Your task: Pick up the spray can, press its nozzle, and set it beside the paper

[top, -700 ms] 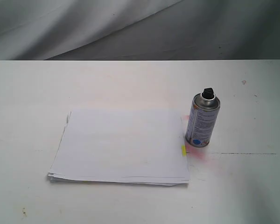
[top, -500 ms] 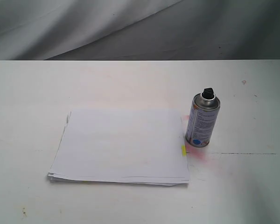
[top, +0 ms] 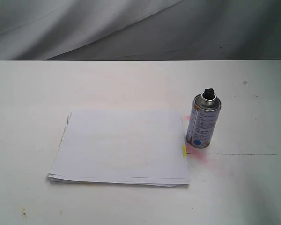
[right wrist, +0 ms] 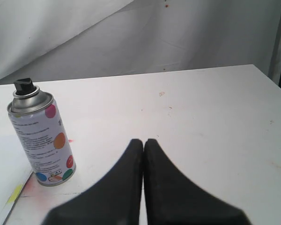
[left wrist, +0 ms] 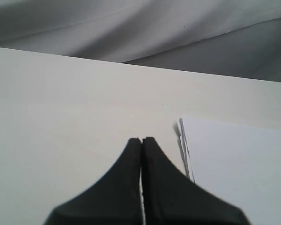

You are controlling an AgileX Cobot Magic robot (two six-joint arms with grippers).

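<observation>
The spray can (top: 203, 121) stands upright on the white table, silver with a printed label, a blue dot near its base and a black nozzle on top. It is just right of the paper (top: 122, 146), a white stack with a yellow tab (top: 184, 151) on its right edge. Neither arm shows in the exterior view. My right gripper (right wrist: 144, 140) is shut and empty, well apart from the spray can (right wrist: 41, 139) in the right wrist view. My left gripper (left wrist: 141, 139) is shut and empty, above the table and well short of the paper (left wrist: 239, 164).
Pink spray stains (top: 199, 154) mark the table around the can's base. A thin dark line (top: 243, 154) runs along the table right of the can. Grey cloth (top: 131, 28) hangs behind the table's far edge.
</observation>
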